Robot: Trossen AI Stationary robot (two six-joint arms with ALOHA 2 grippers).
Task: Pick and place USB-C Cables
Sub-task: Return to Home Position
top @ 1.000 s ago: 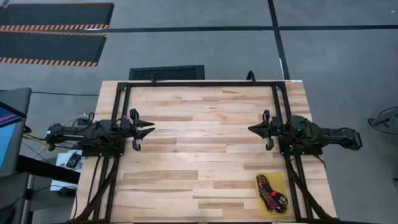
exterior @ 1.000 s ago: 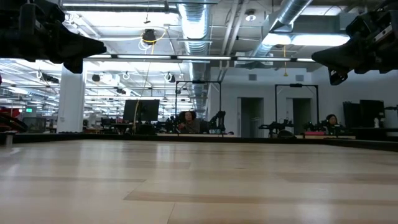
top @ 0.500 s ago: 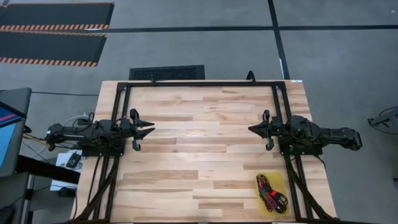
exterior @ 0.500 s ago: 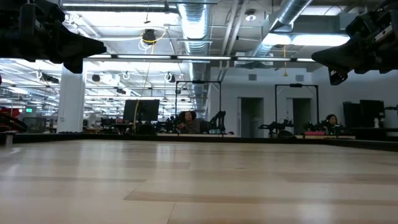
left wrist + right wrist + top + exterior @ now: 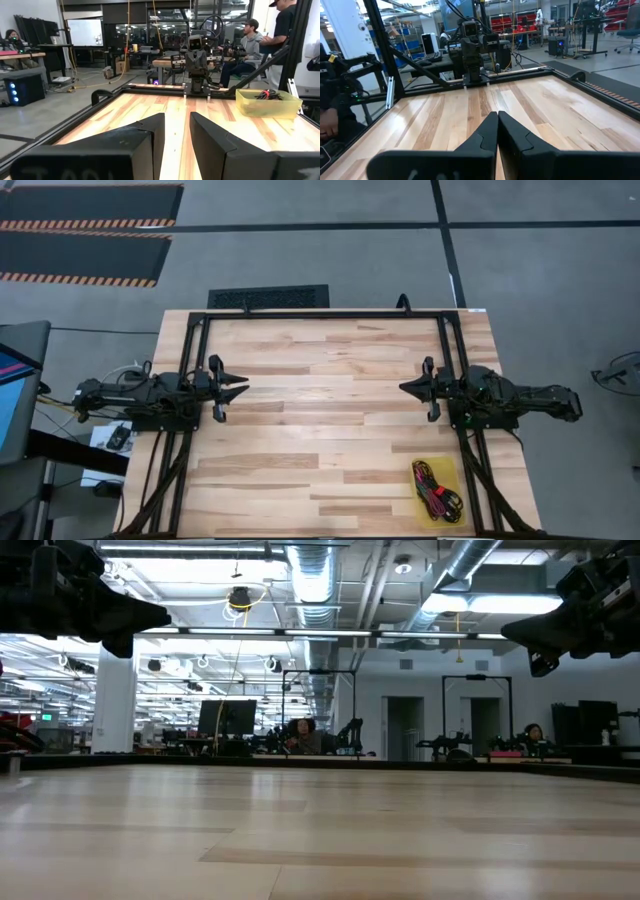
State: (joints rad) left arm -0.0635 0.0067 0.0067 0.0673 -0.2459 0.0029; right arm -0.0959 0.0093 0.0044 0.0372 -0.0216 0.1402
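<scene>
The USB-C cables (image 5: 436, 488) lie as a tangle of black, red and magenta bundles inside a translucent yellow tray (image 5: 450, 469) at the table's near right corner. The left wrist view shows the cables (image 5: 265, 94) in the tray (image 5: 267, 106) too. My left gripper (image 5: 243, 387) hovers over the table's left side, pointing right, fingers slightly open (image 5: 177, 131) and empty. My right gripper (image 5: 403, 388) hovers over the right side, pointing left, fingers shut (image 5: 497, 122) and empty. Both are far from the tray.
A black frame (image 5: 325, 314) runs along the table's far edge and down both sides past the arm bases. Bare wood (image 5: 320, 420) lies between the two grippers. People sit and stand beyond the table's right side (image 5: 250, 40). A hand (image 5: 327, 125) shows off the table's near edge.
</scene>
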